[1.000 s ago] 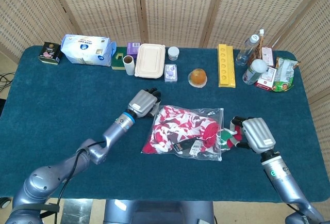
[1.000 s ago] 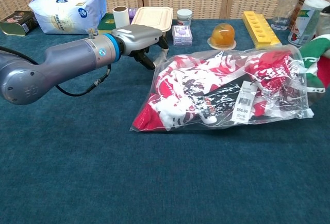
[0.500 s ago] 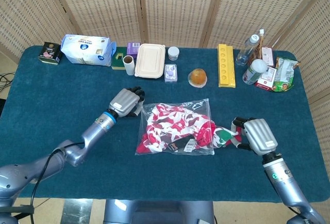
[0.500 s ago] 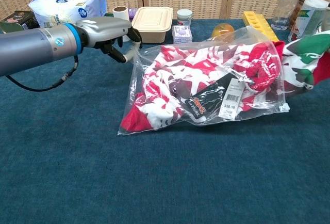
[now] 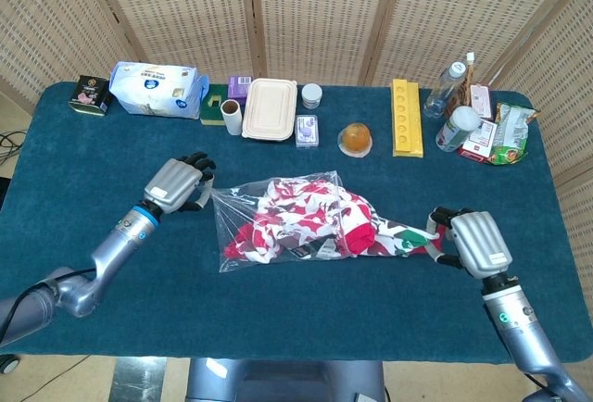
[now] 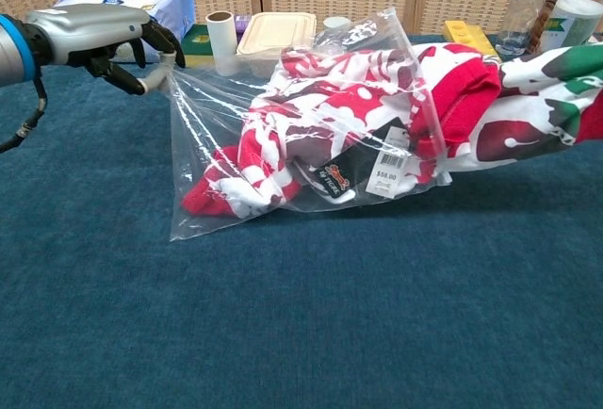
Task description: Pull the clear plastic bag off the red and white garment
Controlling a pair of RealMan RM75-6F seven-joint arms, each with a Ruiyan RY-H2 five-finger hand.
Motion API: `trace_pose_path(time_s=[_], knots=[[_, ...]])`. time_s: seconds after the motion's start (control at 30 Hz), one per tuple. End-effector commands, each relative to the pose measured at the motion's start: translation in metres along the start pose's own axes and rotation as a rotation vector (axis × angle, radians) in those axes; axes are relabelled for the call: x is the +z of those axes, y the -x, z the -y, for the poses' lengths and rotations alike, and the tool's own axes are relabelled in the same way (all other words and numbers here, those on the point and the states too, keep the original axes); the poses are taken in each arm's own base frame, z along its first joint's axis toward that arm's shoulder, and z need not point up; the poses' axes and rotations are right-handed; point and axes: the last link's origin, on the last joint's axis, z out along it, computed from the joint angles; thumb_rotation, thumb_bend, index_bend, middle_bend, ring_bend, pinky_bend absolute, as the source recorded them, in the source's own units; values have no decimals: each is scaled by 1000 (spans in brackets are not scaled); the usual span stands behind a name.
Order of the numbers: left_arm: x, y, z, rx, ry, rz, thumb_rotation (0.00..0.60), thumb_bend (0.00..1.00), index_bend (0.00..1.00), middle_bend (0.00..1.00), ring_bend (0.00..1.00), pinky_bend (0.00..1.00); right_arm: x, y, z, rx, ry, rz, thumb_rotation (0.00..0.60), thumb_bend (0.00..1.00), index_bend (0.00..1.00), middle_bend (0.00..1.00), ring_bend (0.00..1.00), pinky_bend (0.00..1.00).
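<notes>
A clear plastic bag (image 5: 236, 221) (image 6: 212, 159) lies stretched across the middle of the blue table. The red and white garment (image 5: 306, 221) (image 6: 330, 117) sits mostly inside it, with one end (image 5: 398, 240) (image 6: 537, 98) drawn out of the bag's mouth to the right. My left hand (image 5: 178, 184) (image 6: 104, 37) pinches the bag's left corner and holds it lifted and taut. My right hand (image 5: 471, 243) grips the garment's free end near the right side; the chest view does not show that hand.
Along the table's far edge stand a tissue pack (image 5: 157, 89), a dark tin (image 5: 90, 94), a cardboard roll (image 5: 232, 117), a beige lunchbox (image 5: 270, 108), an orange jelly cup (image 5: 355, 138), a yellow tray (image 5: 406, 117), bottles (image 5: 445, 87) and snack packets (image 5: 505, 133).
My left hand has pulled the bag corner well to the left, stretching the bag. The right hand stays on the garment, and more of the garment now lies outside the bag's mouth.
</notes>
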Motion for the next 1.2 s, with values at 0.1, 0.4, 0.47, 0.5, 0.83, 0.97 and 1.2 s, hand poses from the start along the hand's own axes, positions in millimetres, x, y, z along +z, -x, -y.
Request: trace_pose_path(time_s=[0.1, 0.4, 0.47, 0.5, 0.83, 0.97, 1.2], knots=[[-28, -8, 25, -29, -63, -18, 600, 559, 672, 275, 150, 310, -2, -6, -5, -11, 18, -18, 600, 563, 656, 552, 673, 590], [-54, -18, 55, -35, -147, -41, 600, 559, 673, 275, 150, 310, -7, -15, -17, -26, 60, -41, 600, 563, 657, 553, 676, 591], [-59, -20, 61, -31, -164, -44, 600, 559, 673, 275, 151, 310, -8, -18, -21, -31, 71, -49, 600, 563, 657, 554, 677, 591], [-62, -22, 67, -24, -183, -49, 600, 560, 672, 275, 150, 310, -9, -21, -25, -38, 86, -58, 600, 563, 657, 554, 677, 591], [-76, -33, 95, -5, -272, -67, 600, 559, 673, 274, 150, 310, -14, -36, -41, -65, 131, -92, 600, 563, 658, 556, 681, 590], [-81, -36, 107, -4, -315, -73, 600, 560, 673, 275, 150, 310, -18, -40, -47, -74, 150, -101, 600, 563, 659, 557, 680, 591], [-90, -36, 126, -8, -388, -82, 600, 559, 673, 275, 150, 310, -23, -41, -57, -66, 178, -101, 600, 563, 659, 556, 675, 591]])
